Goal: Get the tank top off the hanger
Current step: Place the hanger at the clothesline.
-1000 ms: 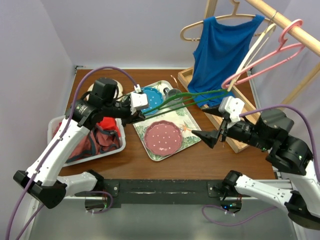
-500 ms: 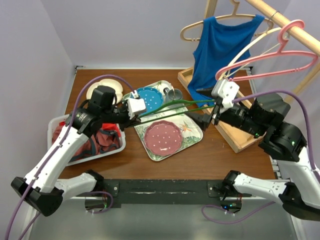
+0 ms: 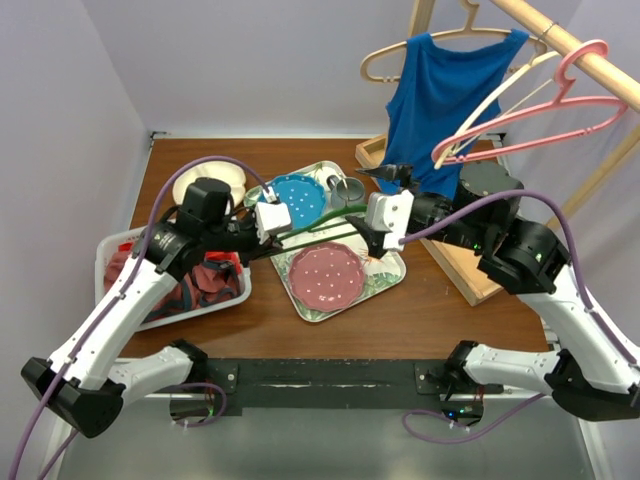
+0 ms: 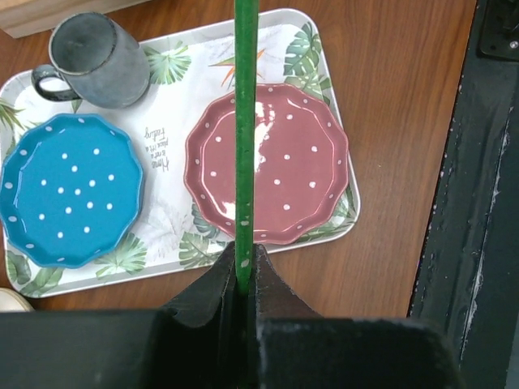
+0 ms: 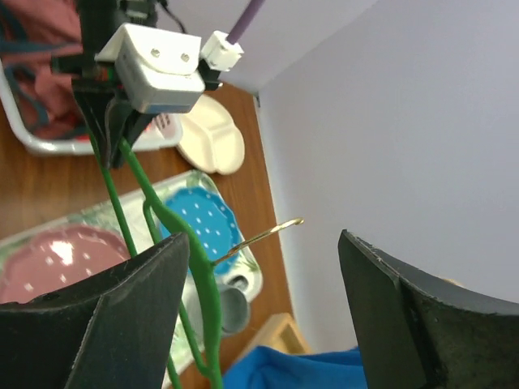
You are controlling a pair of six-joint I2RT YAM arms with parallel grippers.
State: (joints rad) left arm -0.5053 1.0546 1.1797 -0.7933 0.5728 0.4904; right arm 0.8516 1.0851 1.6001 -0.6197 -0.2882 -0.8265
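Two containers hold things on my table (image 3: 280, 330); the leaf-print tray (image 3: 385, 268), at 12 o'clock from my bases, carries a blue dotted plate (image 3: 300, 197), a pink dotted plate (image 3: 326, 273) and a grey mug (image 3: 349, 186); the white bin (image 3: 170, 318), at 10 o'clock, is heaped with red and grey clothes (image 3: 205, 275); a cream dish (image 3: 215, 186) sits on the bare wood just past the bin.

My left gripper (image 4: 243, 267) is pinched tight on the bar of a green hanger (image 4: 246, 121), which in the left wrist view runs straight to 12 o'clock across the pink plate; my right gripper (image 5: 263, 243) stands with its jaws wide apart and nothing between them; the green wire passes just beside the finger at 8 o'clock in the right wrist view.

At 1 o'clock the blue tank top (image 3: 440, 100) hangs on its tan hanger (image 3: 378, 58) from the wooden rail (image 3: 590, 60), straps still over the hanger's arms; a pink hanger (image 3: 563, 72) hangs beside it toward 3 o'clock; the hem lies near my upper right fingertip in the top view, though I cannot tell whether they touch; in the right wrist view blue cloth shows at 6 o'clock; my left fingers are well apart from it.
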